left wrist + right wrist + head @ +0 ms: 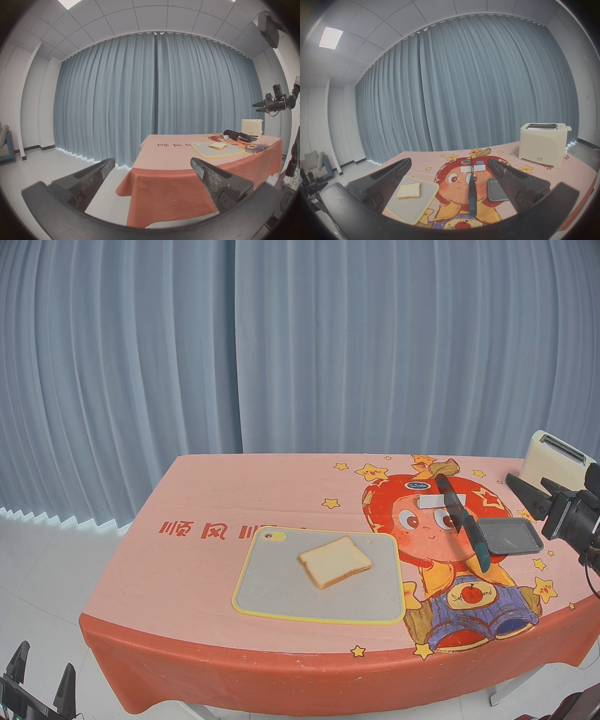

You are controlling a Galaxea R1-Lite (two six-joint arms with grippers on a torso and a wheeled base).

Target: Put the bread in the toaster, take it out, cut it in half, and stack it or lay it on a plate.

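Right gripper and left gripper are released; best pinch the centre-frame bread gently by its crust.

A salmon-pink tablecloth is printed with a red-haired cartoon child, yellow stars and red characters. A white strip lies on the child's forehead. Blue-grey pleated curtains hang behind, above a pale tiled floor.
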